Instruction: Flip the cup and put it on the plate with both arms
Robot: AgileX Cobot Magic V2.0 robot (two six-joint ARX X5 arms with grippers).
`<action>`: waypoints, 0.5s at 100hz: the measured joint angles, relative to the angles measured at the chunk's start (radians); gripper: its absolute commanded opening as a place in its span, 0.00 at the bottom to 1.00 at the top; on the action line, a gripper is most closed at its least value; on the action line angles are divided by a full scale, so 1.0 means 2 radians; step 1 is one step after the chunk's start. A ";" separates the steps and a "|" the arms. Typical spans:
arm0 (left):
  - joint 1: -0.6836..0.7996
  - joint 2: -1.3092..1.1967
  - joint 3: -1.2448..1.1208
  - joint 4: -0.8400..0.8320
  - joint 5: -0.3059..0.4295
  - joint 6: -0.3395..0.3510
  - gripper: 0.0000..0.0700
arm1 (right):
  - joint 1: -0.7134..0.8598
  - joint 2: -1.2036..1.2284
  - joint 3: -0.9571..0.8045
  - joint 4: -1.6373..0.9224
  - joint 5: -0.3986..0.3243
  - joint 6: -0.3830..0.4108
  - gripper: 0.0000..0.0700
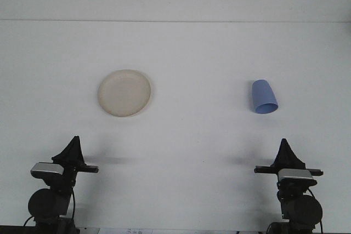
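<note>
One view is all we have, the front camera looking over the white table (181,42), so we work from that alone. Our left gripper (73,146) sits low at the near left edge and our right gripper (285,150) at the near right edge — both well apart from anything on the surface. Each pair of fingers comes to a single dark point, so we read the jaws as pressed together with nothing between them.

The blue cup (263,96) lies on its side on the right half of the table, its open mouth turned toward us and slightly right, its closed base pointing away. The cream plate (124,92) rests flat on the left half, bare, well apart from the cup.

Nothing has been grasped yet, so our judgement is that the step in hand is the right arm's reach. To do it well, we should spread the jaws before descending, come down across the cup's middle rather than its rim — a tapered cup on its side could roll if nudged.
</note>
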 measured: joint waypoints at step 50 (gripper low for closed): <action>0.000 0.000 0.000 0.000 0.000 0.000 0.02 | 0.000 0.023 0.071 -0.053 0.000 0.023 0.00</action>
